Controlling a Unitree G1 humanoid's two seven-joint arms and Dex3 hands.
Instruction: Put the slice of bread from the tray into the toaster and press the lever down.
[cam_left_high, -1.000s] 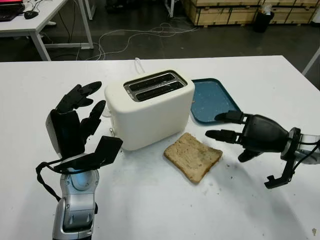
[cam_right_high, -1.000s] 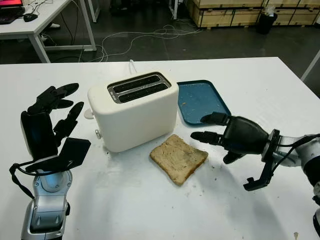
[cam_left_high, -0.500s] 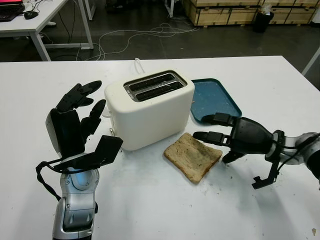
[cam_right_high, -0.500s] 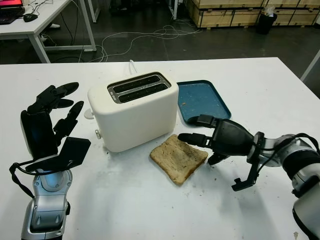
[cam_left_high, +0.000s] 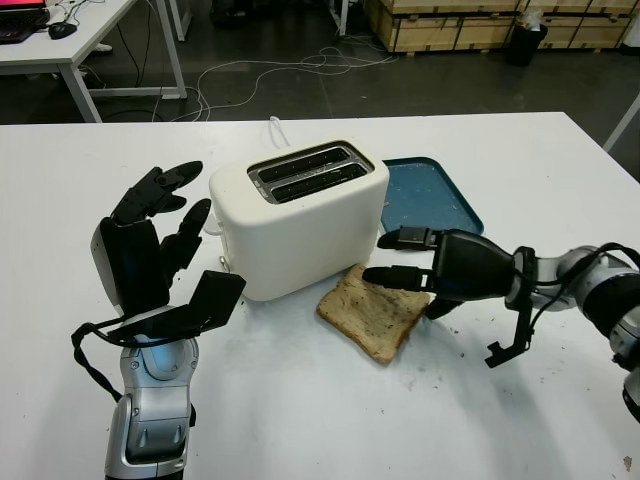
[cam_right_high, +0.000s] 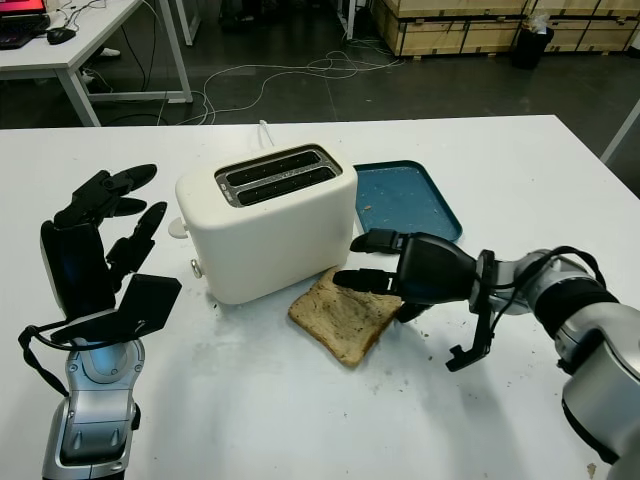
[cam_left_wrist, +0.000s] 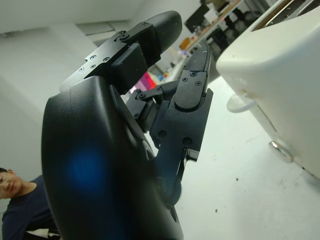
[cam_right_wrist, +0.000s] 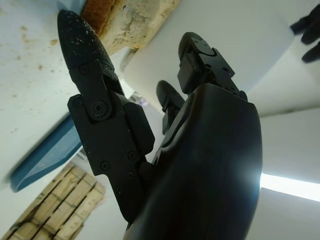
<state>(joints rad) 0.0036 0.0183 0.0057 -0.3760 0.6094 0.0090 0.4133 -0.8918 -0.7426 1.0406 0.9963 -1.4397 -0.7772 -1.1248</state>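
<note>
We see the right hand (cam_left_high: 400, 258) open, reaching over the bread (cam_left_high: 371, 312) beside the toaster (cam_left_high: 300, 215) — the left hand (cam_left_high: 150, 240) open, raised.

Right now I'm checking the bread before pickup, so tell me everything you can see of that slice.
The slice of bread is a brown, speckled, roughly square piece lying flat on the white table, just in front of the toaster and off the blue tray. The right hand reaches over its far right edge, one finger at the crust; crumbs lie around it.
</note>
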